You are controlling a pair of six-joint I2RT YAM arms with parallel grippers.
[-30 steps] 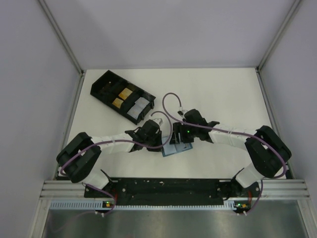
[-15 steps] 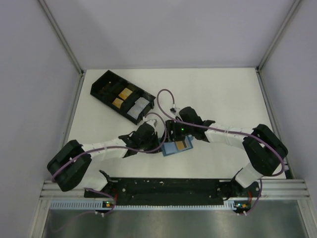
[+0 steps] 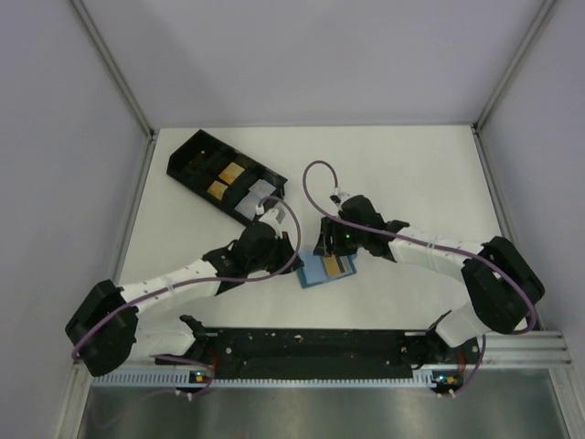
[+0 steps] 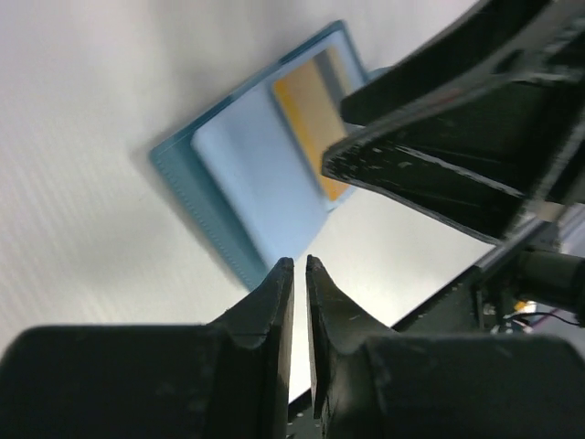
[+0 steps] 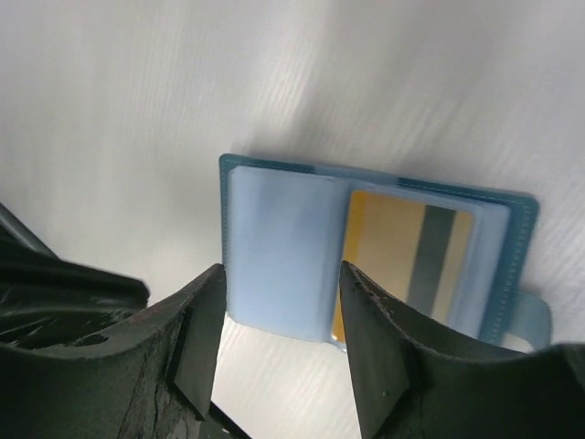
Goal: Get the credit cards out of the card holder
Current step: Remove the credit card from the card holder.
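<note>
Two grippers, both crowding the same thing. The right gripper (image 5: 281, 274) hovers just above the small flat blue folding card holder (image 3: 320, 273) with its fingers spread and nothing between them. The left gripper (image 4: 297, 265) sits just beside the holder's pale-panel side. Its fingers are all but pressed together, with only a thin slit between them, and they pinch nothing.

The holder lies open on the white table (image 3: 411, 165), with a stiff gold card with a dark stripe (image 5: 402, 256) tucked in the panel next to the holder's little tab (image 5: 530, 315).

My guess is the holder is featherlight and floppy and will skate around. I'd pin the empty-looking pale blue panel (image 5: 274, 238) and pinch the card's exposed edge. The card looks slick.

I can't tell if more cards hide under that panel. The wrist views are blurry, and the right gripper blocks part of the card in the left wrist view. A long black compartmented tray (image 3: 224, 176) sits well apart from the holder.
</note>
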